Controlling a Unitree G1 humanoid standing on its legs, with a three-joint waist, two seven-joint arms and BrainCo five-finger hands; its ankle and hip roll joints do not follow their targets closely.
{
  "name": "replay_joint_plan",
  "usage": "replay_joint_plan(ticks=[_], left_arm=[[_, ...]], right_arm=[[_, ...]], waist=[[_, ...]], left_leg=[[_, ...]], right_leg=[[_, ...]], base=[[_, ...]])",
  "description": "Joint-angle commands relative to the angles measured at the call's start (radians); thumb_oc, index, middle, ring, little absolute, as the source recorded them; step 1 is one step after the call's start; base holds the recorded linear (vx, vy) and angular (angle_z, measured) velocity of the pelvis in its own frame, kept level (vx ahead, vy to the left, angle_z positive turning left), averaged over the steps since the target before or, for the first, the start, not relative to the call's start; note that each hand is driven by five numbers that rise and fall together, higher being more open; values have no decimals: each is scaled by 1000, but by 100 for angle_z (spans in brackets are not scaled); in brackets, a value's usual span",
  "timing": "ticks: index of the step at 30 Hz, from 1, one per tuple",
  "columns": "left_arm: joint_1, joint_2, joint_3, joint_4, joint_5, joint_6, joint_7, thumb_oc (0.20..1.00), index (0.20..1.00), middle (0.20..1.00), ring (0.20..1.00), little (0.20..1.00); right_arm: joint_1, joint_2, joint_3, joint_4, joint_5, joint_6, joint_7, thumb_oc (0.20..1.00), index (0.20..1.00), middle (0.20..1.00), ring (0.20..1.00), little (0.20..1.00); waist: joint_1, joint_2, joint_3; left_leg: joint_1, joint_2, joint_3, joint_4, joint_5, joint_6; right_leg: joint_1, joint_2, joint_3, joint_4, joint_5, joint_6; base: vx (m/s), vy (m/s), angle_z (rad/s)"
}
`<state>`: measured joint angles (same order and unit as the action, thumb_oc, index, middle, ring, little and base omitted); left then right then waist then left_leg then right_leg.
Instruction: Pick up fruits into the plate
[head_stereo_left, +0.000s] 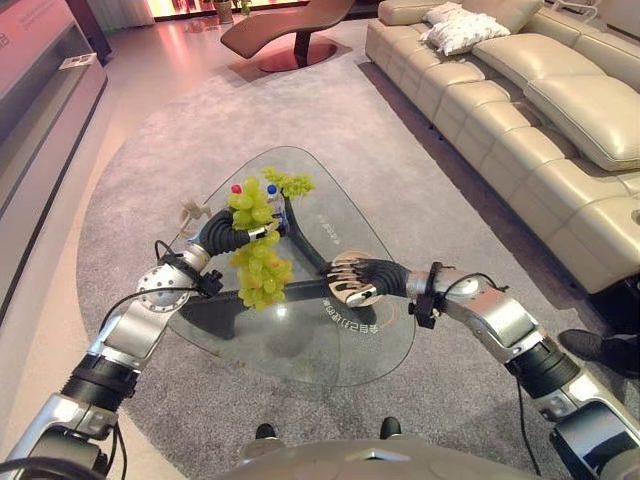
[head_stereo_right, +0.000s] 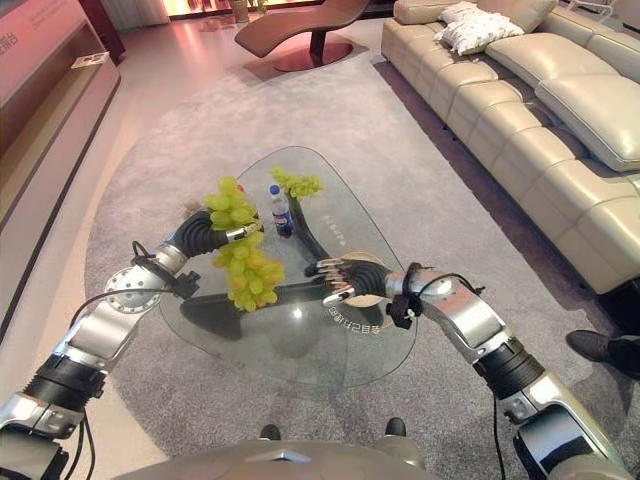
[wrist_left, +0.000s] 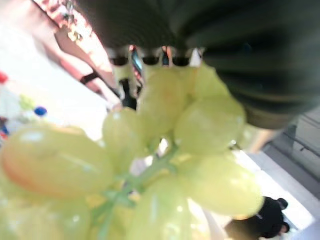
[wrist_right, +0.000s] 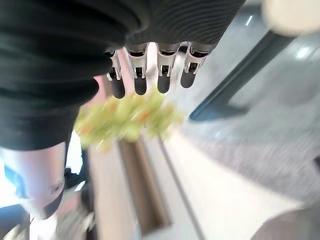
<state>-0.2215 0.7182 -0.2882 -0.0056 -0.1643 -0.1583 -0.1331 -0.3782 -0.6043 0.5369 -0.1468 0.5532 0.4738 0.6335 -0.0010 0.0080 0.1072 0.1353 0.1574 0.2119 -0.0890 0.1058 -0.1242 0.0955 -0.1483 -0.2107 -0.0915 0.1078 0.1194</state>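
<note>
Over the glass table (head_stereo_left: 300, 340), on the left, the left hand (head_stereo_left: 232, 235) has its fingers closed round a big bunch of green grapes (head_stereo_left: 258, 265) and holds it clear of the glass, most of the bunch hanging below the fist. The left wrist view shows plump yellow-green grapes on a thin green stem, pressed close under the fingers. Behind the bunch stand a small bottle (head_stereo_right: 280, 212) and a second, smaller bunch (head_stereo_right: 297, 183), both on the table. To the right, the right hand (head_stereo_right: 352, 275) hovers over the plate (head_stereo_left: 352, 285), fingers straight and relaxed, holding nothing. The carry step looks under way: the bunch is lifted but not yet in the plate. Next it must travel right and come down there, and the right hand probably moves left to take hold of the bunch first.
</note>
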Motion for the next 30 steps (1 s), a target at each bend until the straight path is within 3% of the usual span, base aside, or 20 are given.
replay_joint_plan(ticks=[1, 4, 7, 10, 17, 23, 27, 30], left_arm=[[-166, -1, -47, -61, -131, -27, -13, 200, 200, 200, 200, 200], [-181, -45, -80, -67, -169, -3, -13, 200, 200, 200, 200, 200], [-188, -67, -95, -69, -196, 14, -8, 200, 200, 200, 200, 200], [-192, -135, -121, -49, -208, 16, -10, 200, 200, 200, 200, 200], [-211, -197, -147, -79, -210, 30, 22, 200, 200, 200, 200, 200], [-214, -178, -108, -86, -148, 58, 77, 200, 200, 200, 200, 200], [-209, -136, -65, -87, -115, 51, 102, 200, 200, 200, 200, 200], [-206, -86, -19, -81, -84, 35, 129, 200, 200, 200, 200, 200]], right_arm=[[-78, 48, 32, -74, 143, -22, -14, 1000, 1000, 1000, 1000, 1000], [-106, 94, 60, -104, 151, -103, -45, 1000, 1000, 1000, 1000, 1000], [-123, 126, 71, -123, 178, -124, -76, 1000, 1000, 1000, 1000, 1000], [-149, 210, 86, -148, 186, -155, -121, 1000, 1000, 1000, 1000, 1000], [-167, 259, 94, -165, 147, -194, -179, 1000, 1000, 1000, 1000, 1000], [-146, 227, 72, -181, 139, -135, -155, 1000, 1000, 1000, 1000, 1000], [-121, 160, 48, -192, 137, -90, -72, 1000, 1000, 1000, 1000, 1000], [-97, 92, 6, -189, 156, -109, -25, 1000, 1000, 1000, 1000, 1000]], waist=[[10, -29, -37], [14, -29, -44], [15, -29, -46], [17, -27, -50], [15, -22, -50], [11, -25, -53], [7, -29, -54], [5, -34, -55]], left_leg=[[-18, 4, 7, 58, -111, 4], [-14, 3, 5, 54, -113, 5], [-10, 3, 8, 53, -114, 4], [-9, 2, 9, 57, -120, 7], [-6, 2, 11, 59, -126, 10], [-2, 4, 14, 56, -125, 9], [-3, 8, 15, 53, -121, 6], [-3, 12, 16, 50, -114, 2]], right_leg=[[39, -64, -78, 52, -90, 42], [42, -66, -77, 45, -85, 45], [44, -69, -79, 42, -81, 47], [41, -73, -72, 42, -81, 47], [42, -79, -69, 42, -80, 49], [43, -81, -69, 43, -80, 51], [40, -79, -70, 45, -80, 50], [41, -77, -74, 46, -80, 49]], base=[[0, 0, 0], [14, -11, 4], [11, -7, 5], [0, 0, 0], [0, 0, 0], [0, 0, 0], [0, 0, 0], [0, 0, 0]])
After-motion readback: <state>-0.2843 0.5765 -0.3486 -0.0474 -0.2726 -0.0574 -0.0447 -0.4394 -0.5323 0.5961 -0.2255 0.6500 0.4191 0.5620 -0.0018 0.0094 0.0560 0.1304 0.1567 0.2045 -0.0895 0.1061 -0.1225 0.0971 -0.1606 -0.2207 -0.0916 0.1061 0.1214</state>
